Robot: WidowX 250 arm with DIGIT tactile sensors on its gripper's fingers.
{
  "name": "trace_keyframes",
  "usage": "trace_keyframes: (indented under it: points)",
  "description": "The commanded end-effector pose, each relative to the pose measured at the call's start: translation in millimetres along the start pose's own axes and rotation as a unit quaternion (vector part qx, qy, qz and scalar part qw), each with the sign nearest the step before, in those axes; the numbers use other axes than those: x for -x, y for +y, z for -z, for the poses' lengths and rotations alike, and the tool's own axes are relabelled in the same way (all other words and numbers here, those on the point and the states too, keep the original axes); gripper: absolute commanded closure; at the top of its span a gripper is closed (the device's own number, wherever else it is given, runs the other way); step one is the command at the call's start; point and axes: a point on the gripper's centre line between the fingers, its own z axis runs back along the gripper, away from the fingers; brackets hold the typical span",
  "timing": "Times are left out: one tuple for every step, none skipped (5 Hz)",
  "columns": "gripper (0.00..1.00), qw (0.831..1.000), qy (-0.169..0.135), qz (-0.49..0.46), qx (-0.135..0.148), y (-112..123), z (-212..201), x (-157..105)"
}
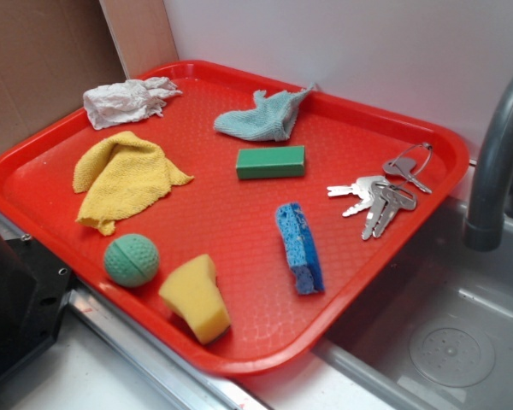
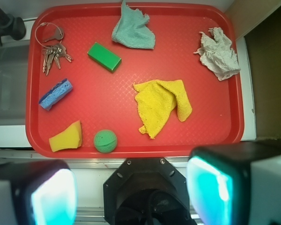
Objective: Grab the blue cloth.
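The blue cloth [image 1: 261, 120] [image 2: 133, 32] is a small pale teal terry piece lying crumpled near the far edge of the red tray [image 1: 239, 222] [image 2: 107, 93], one pointed corner reaching toward the rim. My gripper [image 2: 131, 192] is open. Its two teal-padded fingers [image 2: 54, 197] stand wide apart with nothing between them. It hovers high over the tray's near edge, above the black robot base [image 2: 143, 187], far from the cloth. The exterior view does not show the gripper.
On the tray lie a yellow cloth [image 2: 161, 103], white rag [image 2: 218, 52], green block [image 2: 104, 56], keys [image 2: 54, 51], blue sponge [image 2: 55, 93], yellow sponge [image 2: 66, 137] and green ball [image 2: 105, 140]. A sink [image 1: 445, 342] and faucet [image 1: 496, 162] flank the keys' side.
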Motion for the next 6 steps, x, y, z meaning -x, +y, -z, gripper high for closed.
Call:
trace_keyframes:
  points:
    - [0.0,1.0,0.0,0.0,0.0,0.0,0.0,0.0]
    - [0.0,0.998,0.013,-0.061,0.005,24.8,34.6,-23.7]
    - [0.0,0.984,0.003,-0.177,0.014,42.3,84.8,-62.7]
    - [0.0,0.985,-0.006,-0.17,0.041,35.4,121.2,-109.1]
    - [0.0,0.986,0.005,-0.155,0.063,30.6,167.0,-153.5]
    - [0.0,0.99,0.011,-0.137,0.035,19.1,199.0,-170.5]
